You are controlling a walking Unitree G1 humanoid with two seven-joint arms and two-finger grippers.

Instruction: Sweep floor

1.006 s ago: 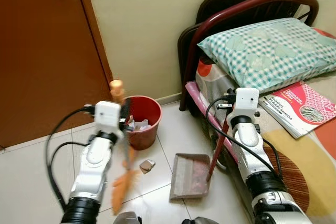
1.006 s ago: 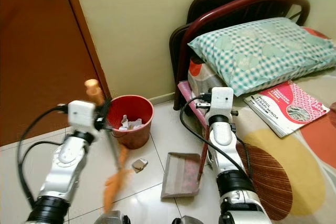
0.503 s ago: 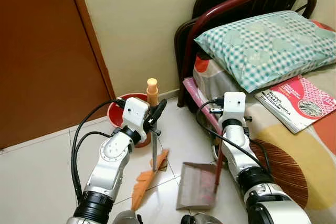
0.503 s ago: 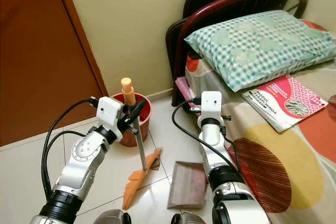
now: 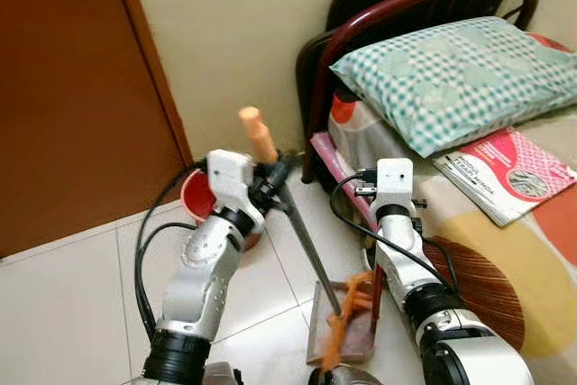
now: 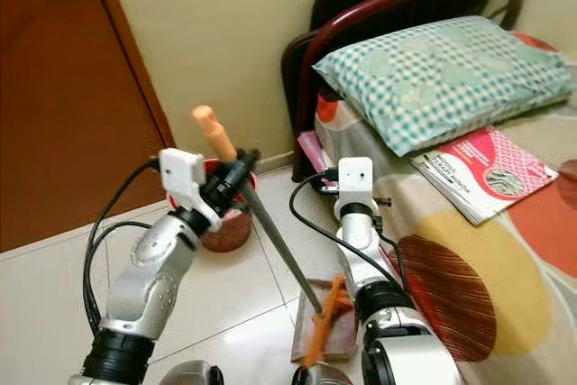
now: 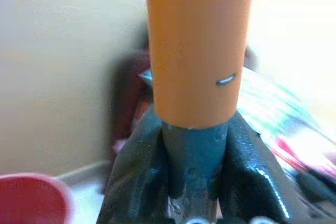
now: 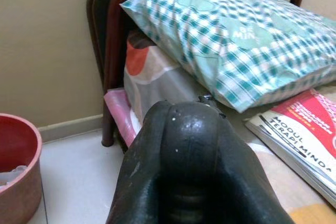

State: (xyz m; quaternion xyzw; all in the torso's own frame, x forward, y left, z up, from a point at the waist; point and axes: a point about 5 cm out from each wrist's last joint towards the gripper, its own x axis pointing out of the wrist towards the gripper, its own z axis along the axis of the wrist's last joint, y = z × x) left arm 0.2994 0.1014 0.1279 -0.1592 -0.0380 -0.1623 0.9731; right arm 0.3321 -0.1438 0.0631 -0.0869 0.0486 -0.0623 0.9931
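a: task thing? short broom with orange bristle head (image 5: 345,326) on a grey metal shaft, orange grip on top. head sits on the grey flat dustpan (image 5: 317,338), well below the left gripper (image 5: 270,174).

b: left gripper state?

a: clamped on the shaft just under the orange grip; wrist view shows both fingers (image 7: 137,174) hugging it. broom tilted, head toward the right arm.

b: right gripper (image 8: 178,156)?

a: closed around the dustpan's dark upright handle, pan directly below it.

b: progress?

a: looks like the sweep-into-pan stroke is at its end. can't see debris under the bristles. left: probably emptying into the red round plastic bin (image 6: 223,230) behind the left gripper.

b: else?

a: bed, checked pillow, pink book beyond the right gripper.
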